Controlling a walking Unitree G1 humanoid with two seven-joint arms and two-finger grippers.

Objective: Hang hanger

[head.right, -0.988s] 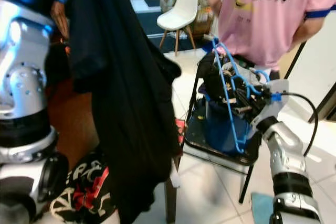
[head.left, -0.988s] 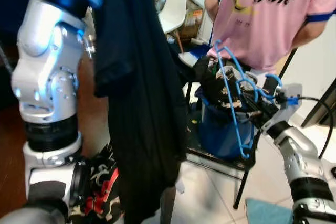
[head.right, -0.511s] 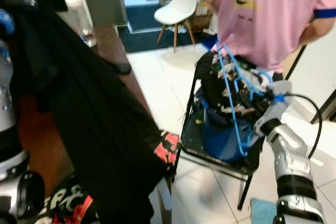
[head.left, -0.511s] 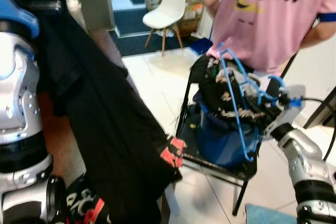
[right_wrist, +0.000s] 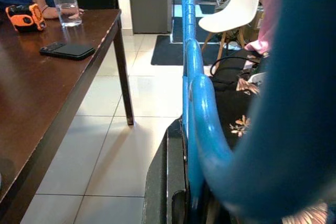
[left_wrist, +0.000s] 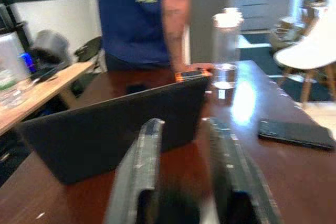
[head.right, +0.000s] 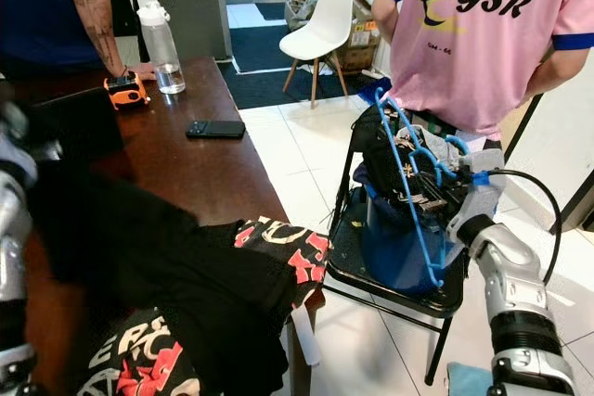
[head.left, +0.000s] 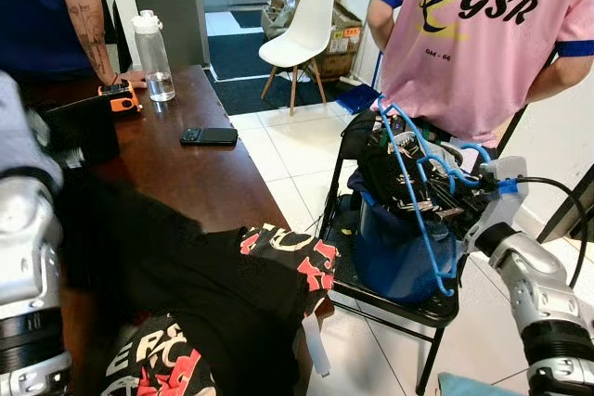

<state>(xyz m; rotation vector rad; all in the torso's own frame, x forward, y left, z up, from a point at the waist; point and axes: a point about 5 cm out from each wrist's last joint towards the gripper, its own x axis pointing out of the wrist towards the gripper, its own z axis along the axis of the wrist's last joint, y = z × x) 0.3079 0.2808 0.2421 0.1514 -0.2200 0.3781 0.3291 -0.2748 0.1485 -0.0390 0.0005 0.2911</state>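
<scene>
Right gripper (head.left: 452, 199) fingers clenched on thin blue plastic hanger (head.left: 415, 194) above black folding chair (head.left: 390, 294); left fingers (left_wrist: 143, 174) released. Best kept level, hook trailing.

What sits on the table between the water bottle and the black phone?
Nothing: bare brown wood separates the water bottle from the black phone in the left eye view; the orange device lies off to the side.

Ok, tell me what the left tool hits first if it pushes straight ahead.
Probably the black laptop lid: the left tool points over the brown table straight at it, though depth is hard to judge.
</scene>
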